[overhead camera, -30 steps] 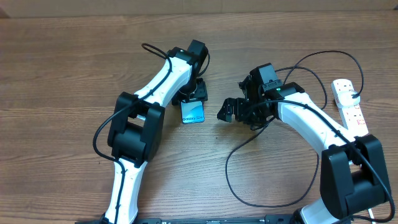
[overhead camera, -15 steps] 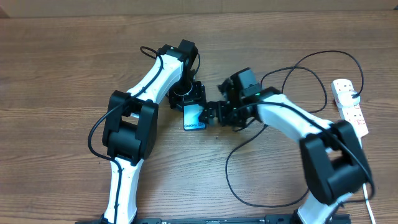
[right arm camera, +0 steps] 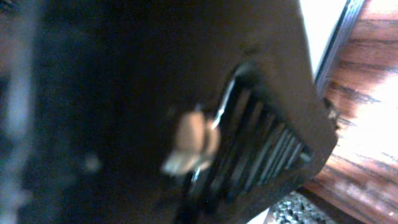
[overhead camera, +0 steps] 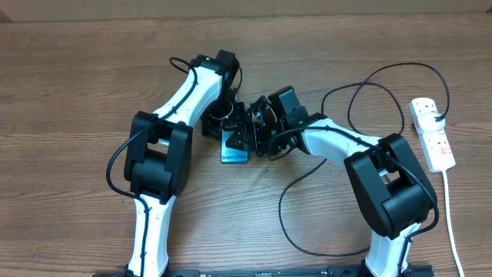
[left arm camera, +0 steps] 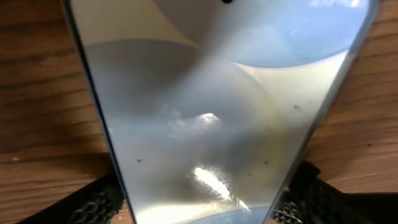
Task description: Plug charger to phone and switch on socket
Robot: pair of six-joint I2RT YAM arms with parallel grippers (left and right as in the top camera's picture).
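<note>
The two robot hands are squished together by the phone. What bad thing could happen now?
The left gripper and right gripper crowd the phone, so they might bump each other or knock it askew. The black charger cable lies in a loose loop beside the right arm, so it could snag or tug. The right wrist view is dark and blurred, so the plug tip might miss the port without anyone seeing.

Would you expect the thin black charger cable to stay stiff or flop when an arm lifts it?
Probably floppy: the charger cable lies in loose, wandering loops. Likely light, being so thin. Its slack may trail behind.
</note>
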